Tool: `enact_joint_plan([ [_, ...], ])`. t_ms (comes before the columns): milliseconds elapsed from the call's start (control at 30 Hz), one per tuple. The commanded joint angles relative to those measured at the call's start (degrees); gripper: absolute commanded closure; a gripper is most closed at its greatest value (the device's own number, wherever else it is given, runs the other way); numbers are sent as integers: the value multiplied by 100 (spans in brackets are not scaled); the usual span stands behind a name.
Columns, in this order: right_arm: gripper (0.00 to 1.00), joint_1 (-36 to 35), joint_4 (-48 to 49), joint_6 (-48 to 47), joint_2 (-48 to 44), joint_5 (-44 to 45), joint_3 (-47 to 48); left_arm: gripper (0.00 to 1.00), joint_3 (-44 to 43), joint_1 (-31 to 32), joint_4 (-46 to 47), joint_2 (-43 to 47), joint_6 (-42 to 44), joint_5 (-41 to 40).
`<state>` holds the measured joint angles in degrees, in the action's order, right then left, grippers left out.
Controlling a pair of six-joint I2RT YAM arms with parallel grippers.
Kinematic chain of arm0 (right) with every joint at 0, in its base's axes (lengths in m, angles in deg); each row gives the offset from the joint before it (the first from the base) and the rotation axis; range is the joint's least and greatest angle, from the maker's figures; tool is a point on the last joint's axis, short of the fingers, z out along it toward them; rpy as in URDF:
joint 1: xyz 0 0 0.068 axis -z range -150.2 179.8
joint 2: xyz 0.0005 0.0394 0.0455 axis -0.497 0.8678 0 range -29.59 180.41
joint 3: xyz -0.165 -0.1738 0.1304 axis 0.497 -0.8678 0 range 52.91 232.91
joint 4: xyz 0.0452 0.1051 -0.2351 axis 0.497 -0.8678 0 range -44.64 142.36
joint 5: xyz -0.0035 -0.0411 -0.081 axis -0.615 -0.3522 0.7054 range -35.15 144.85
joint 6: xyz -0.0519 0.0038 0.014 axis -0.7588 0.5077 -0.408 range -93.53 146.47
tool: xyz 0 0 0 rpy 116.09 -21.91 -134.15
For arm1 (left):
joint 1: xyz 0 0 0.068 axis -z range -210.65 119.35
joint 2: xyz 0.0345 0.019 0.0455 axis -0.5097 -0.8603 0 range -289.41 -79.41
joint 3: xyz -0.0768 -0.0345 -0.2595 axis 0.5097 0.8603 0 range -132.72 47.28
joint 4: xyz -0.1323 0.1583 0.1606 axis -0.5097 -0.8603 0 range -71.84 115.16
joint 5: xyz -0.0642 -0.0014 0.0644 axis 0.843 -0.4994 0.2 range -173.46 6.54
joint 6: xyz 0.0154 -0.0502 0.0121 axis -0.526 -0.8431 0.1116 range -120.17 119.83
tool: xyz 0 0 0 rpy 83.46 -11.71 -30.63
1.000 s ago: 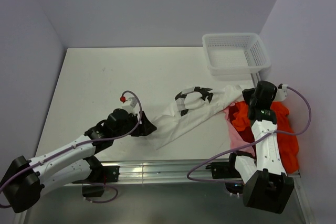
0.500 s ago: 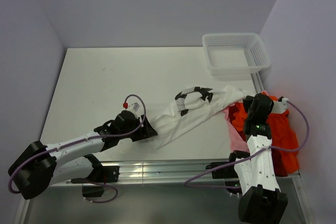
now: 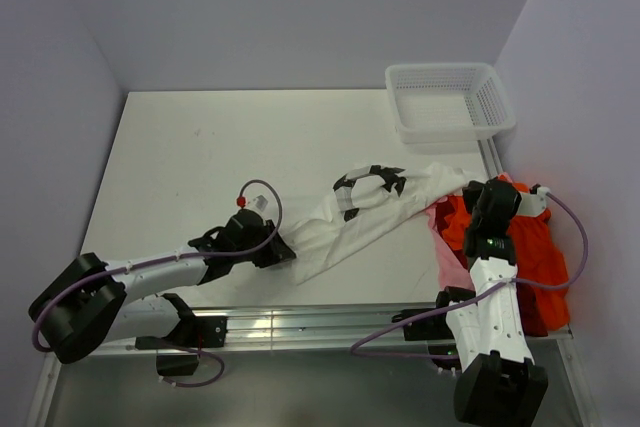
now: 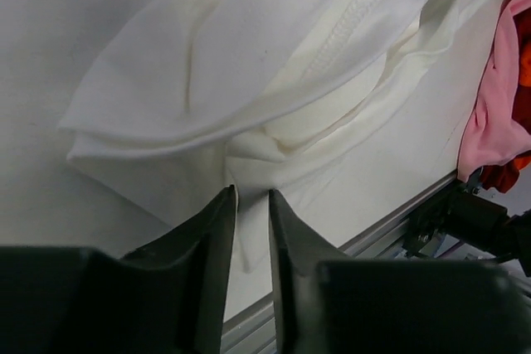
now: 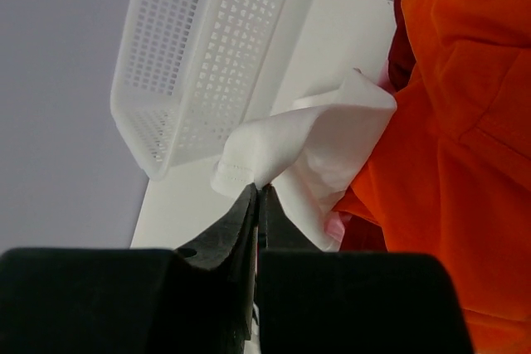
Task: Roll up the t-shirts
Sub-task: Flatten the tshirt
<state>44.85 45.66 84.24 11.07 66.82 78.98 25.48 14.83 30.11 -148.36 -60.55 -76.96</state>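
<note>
The white t-shirt [image 3: 370,209] with a black print lies crumpled across the table's middle right. My left gripper [image 3: 284,251] is at its near-left corner. In the left wrist view the fingers [image 4: 222,221] stand close together with the edge of the white t-shirt [image 4: 249,64] between them. My right gripper [image 3: 476,190] holds the shirt's far right end. In the right wrist view it is shut [image 5: 259,190] on a hemmed corner of the white t-shirt [image 5: 319,143]. The orange-red t-shirts [image 3: 545,247] are piled at the right edge, under the right arm.
A white mesh basket [image 3: 445,102] stands at the back right corner, close above the right gripper. A pink cloth [image 3: 446,247] pokes out beside the orange pile. A metal rail [image 3: 300,322] runs along the table's near edge. Walls enclose the table on three sides.
My left arm has reached lower onto the shirt's near-left corner, and its jaws have narrowed on the cloth. The right arm shifted slightly nearer early on, then stayed.
</note>
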Motion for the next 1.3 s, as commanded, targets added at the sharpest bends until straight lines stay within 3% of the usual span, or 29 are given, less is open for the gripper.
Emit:
enact_joint_plan([
  [0,100,42,204,14,-15,25,-40,74,-281,23,225,162,-35,-455],
  [100,100,42,195,-3,3,-1,-31,85,-351,23,340,382,-27,-457],
  [133,100,42,204,-12,3,-10,-31,96,-438,32,366,426,34,-466],
  [167,100,42,221,-12,3,-19,-31,100,-500,32,358,452,79,-448],
  [400,100,33,-261,-302,-295,104,548,100,-1502,-73,-1249,1277,632,-1028],
  [600,100,42,-956,-390,-568,105,1418,100,-2352,-855,-2287,2526,1229,-1186],
  [767,100,33,-755,-408,-490,-1525,2120,100,-3258,-1233,-2989,2580,1678,-1423],
  [867,100,33,-439,-355,-323,-2398,2777,100,-4382,-1496,-3490,2273,1933,-1783],
  [1000,100,33,-832,-469,99,-3522,4272,100,-6830,-1761,-4614,1719,2354,-2196],
  [1100,100,33,-1052,-513,179,-3850,5354,100,-7827,-1761,-4758,1639,2557,-2381],
  [1267,100,33,-1132,-540,-67,-3851,6488,100,-7858,-1752,-4232,2479,2812,-2697],
])
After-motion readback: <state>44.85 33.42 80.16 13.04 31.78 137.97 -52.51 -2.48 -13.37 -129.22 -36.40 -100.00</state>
